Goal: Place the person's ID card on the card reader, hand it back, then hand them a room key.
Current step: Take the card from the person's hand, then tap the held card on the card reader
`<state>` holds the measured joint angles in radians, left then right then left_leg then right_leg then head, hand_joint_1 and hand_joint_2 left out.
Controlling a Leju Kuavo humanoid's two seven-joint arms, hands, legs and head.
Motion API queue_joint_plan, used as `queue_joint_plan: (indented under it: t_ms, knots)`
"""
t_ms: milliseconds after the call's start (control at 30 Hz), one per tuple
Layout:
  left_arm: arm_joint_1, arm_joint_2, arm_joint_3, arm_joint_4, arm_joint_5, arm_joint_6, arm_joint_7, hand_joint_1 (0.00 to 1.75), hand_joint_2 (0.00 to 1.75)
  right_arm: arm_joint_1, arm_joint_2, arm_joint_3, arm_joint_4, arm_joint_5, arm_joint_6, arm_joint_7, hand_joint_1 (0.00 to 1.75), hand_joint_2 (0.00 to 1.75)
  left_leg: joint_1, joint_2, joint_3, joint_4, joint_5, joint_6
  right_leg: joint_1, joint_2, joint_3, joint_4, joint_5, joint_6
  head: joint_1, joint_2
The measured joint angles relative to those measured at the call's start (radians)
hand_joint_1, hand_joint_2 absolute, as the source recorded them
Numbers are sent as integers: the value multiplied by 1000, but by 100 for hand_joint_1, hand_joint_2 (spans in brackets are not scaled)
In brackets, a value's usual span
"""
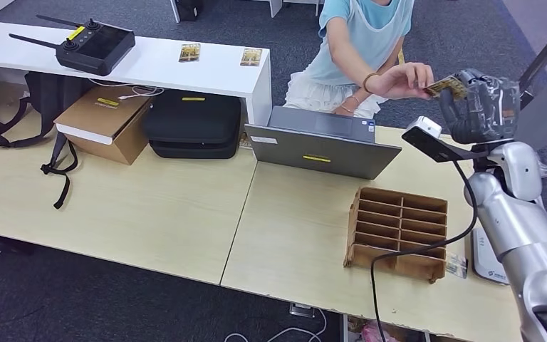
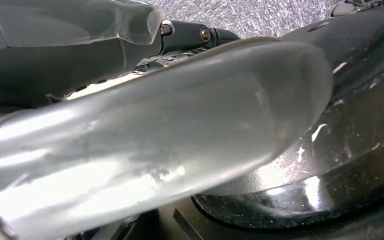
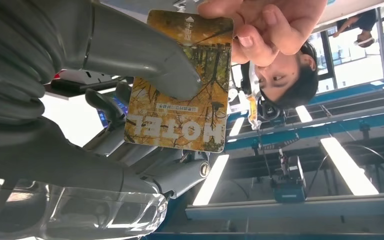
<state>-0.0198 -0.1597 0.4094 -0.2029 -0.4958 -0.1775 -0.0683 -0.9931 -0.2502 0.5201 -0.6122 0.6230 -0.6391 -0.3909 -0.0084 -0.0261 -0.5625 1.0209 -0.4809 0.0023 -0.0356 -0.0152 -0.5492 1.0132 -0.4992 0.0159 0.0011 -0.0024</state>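
Note:
My right hand (image 1: 478, 105) is raised beyond the table's far right edge and pinches a yellow hotel key card (image 1: 446, 86) between thumb and fingers. The card (image 3: 182, 85) carries an autumn-forest print and the word HOTEL. A person's hand (image 1: 402, 80) grips the card's other end, so both of us hold it. The person (image 1: 360, 43), in a light blue top, sits behind the table. The white card reader (image 1: 488, 258) lies flat at the table's right edge, partly behind my right forearm. My left hand (image 2: 145, 125) appears very close and blurred, with nothing visible in it.
A brown cardboard divider box (image 1: 397, 231) stands on the table (image 1: 185, 214) left of the reader, a cable running over it. A grey laptop (image 1: 320, 146) sits mid-table. A black case (image 1: 192, 125) and cardboard box (image 1: 103, 121) lie left; two more cards (image 1: 189, 52) lie on the white shelf.

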Motion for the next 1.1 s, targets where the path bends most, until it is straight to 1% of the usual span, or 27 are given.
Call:
queue_joint_plan:
  t_ms: [167, 367, 467, 600, 700, 767, 867, 1000, 1100]
  knots:
    - [0, 0, 2, 0, 0, 0, 0, 0, 0, 0, 5, -12, -1, -56, 56, -14, 175, 175, 0, 0, 0, 0, 0, 0, 0, 0, 0, 0, 0, 0, 0, 0]
    - [0, -1, 10, 0, 0, 2, -1, 0, 0, -3, 12, -56, -1, -191, 199, -24, 175, 175, 0, 0, 0, 0, 0, 0, 0, 0, 0, 0, 0, 0, 0, 0]
    - [1, -2, 16, 0, 0, 3, -3, 0, 0, -11, 12, -85, 0, -264, 254, -23, 175, 175, 0, 0, 0, 0, 0, 0, 0, 0, 0, 0, 0, 0, 0, 0]
    - [2, -3, 24, 0, -1, 4, -6, 0, 0, -23, -5, -134, 9, -374, 338, -13, 175, 175, 0, -1, 0, 1, 0, 0, 0, -1, -1, 0, 0, 0, 0, 0]
    - [2, -3, 26, 0, -4, 4, -7, 0, 0, -31, -43, -171, 22, -429, 390, 9, 175, 175, 0, -1, -2, 2, 0, 0, 0, -2, -1, 0, 0, 0, 0, 0]
    - [2, -3, 26, 0, -6, 4, -8, 0, 0, -34, -77, -190, 31, -457, 434, 39, 175, 175, 0, -2, -2, 2, 0, 1, 0, -3, -1, 0, 0, 1, 0, 0]
    - [2, -3, 26, 0, -11, 3, -8, 0, 0, -38, -141, -221, 49, -502, 511, 88, 175, 175, 0, -4, -4, 3, 1, 2, 0, -5, -2, -1, 1, 1, 0, 0]
    - [2, -4, 26, 0, -17, 2, -8, 0, 0, -41, -228, -262, 76, -562, 617, 128, 175, 175, 0, -5, -6, 4, 1, 2, 0, -6, -3, -1, 1, 2, 0, 0]
    - [1, -4, 27, 0, -18, 2, -9, 0, 0, -40, -290, -293, 96, -597, 663, 148, 175, 175, 0, -5, -7, 4, 1, 3, 0, -7, -4, -1, 1, 3, 0, 0]
